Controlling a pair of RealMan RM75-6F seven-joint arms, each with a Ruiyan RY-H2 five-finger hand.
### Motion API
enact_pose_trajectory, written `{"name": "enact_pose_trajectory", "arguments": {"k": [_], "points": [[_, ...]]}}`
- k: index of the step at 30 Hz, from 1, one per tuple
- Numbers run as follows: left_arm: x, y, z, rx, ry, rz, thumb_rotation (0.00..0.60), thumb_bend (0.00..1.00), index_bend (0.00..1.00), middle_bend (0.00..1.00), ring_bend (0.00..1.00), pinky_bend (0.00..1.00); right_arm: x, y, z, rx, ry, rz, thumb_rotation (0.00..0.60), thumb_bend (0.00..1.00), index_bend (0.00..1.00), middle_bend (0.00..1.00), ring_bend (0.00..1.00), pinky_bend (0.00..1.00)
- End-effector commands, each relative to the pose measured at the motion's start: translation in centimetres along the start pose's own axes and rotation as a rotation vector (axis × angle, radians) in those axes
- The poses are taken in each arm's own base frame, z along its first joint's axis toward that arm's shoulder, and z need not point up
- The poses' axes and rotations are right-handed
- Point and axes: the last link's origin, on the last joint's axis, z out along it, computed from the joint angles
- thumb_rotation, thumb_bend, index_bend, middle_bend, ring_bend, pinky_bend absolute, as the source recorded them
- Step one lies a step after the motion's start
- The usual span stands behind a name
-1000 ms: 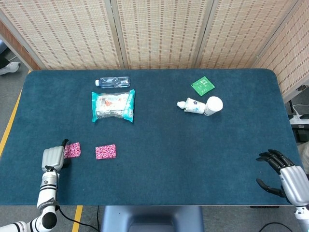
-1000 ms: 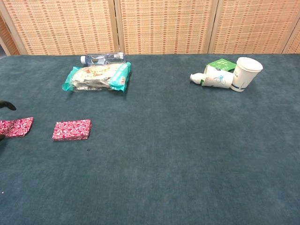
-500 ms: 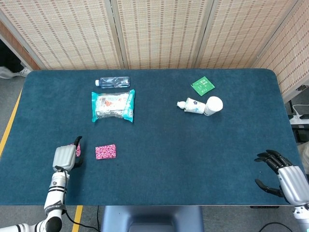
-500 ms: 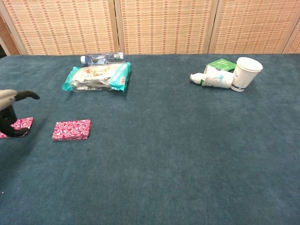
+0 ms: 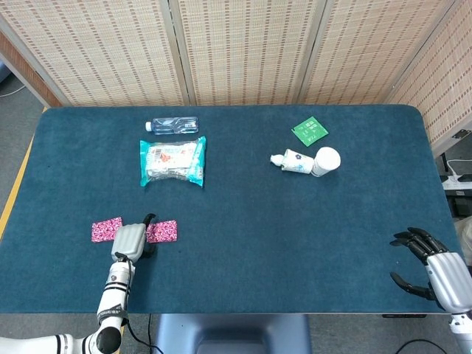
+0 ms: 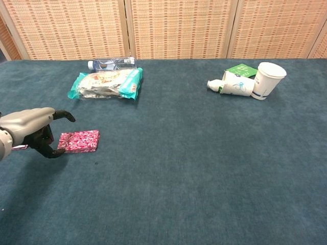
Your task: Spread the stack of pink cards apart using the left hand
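pink cards [image 5: 107, 229] apart, left hand [image 5: 130, 240] between them

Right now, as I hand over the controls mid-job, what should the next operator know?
Left hand: low over the table between the two pink card piles, fingers curled downward; whether it touches a card cannot be told, and it holds nothing visible.
Right hand: at the table's near right edge, fingers apart, holding nothing.
Cards: one pink pile lies left of the left hand, the other pink pile just right of it, both flat on the table.
Done: the stack is split into two separated piles.
Left: probably fan out the right pile, which looks like several cards stacked.
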Motion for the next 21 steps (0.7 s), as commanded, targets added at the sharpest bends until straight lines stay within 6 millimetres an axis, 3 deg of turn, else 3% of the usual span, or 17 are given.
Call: {"name": "enact_pose_trajectory", "arguments": {"k": [1,11,21], "points": [[0.0,0.9,-0.2,-0.01,-0.006,-0.004,0.6,0.35,0.17,1.0,1.0,1.0,0.0,0.0,0.0,0.0,-0.002,-0.001,0.6,0.13,0.35,0.25,0.16,0.32],[-1.0,2.9,0.3,0.017,-0.027,0.034,0.6,0.35,0.16,1.0,1.0,1.0,0.0,-0.1,0.0,0.005,-0.001,0.004,0.6,0.13,0.35,0.25,0.16,0.32],[-1.5,2.8,1.1,0.069,-0.008,0.07,0.6,0.35,0.16,1.0,1.0,1.0,0.0,-0.1,0.0,0.005,0.0,0.006,0.6,0.13,0.35,0.25,0.16,0.32]]}}
